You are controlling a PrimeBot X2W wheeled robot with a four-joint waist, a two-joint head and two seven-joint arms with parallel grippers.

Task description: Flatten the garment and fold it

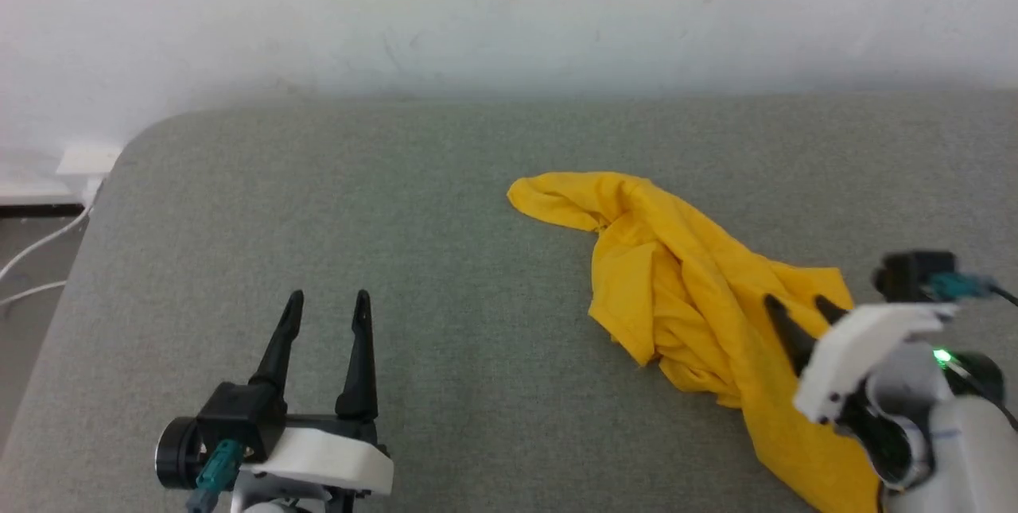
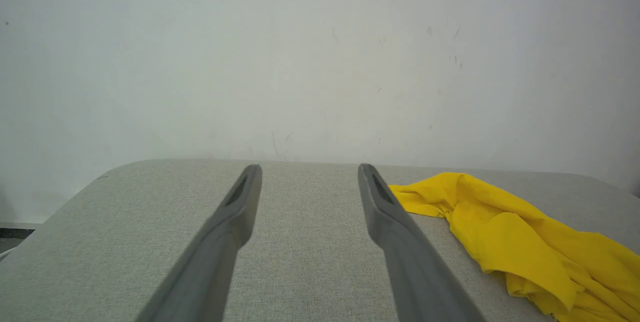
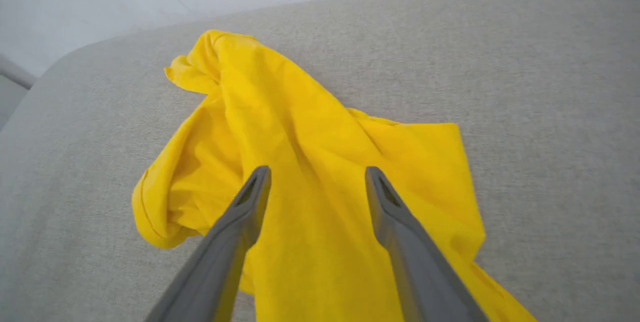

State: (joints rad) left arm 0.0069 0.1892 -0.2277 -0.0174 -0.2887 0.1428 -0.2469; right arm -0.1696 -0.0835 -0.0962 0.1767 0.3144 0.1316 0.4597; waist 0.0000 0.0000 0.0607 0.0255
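Where the grey, cloth-covered counter (image 1: 318, 203) stretches ahead of both hands, the garment (image 1: 676, 282) lies on it as a crumpled yellow heap, twisted into a long ridge with no sleeve or hem laid out plainly. It sits directly under and ahead of the right hand (image 1: 795, 301), and well off to the right of the left hand (image 1: 328, 296).

The right hand hangs over the near part of the cloth with its fingers spread and nothing between them. I cannot tell whether the tips touch the fabric. The left hand is also spread and empty, over bare counter, with the garment's far end just past its right finger in its wrist view.

Flattening looks not yet begun: this reads as the approach to a first grasp. The next move likely calls for the right hand to drop and pinch a single layer near an edge, not the whole bunch, while the left hand crosses to its right for a second hold.
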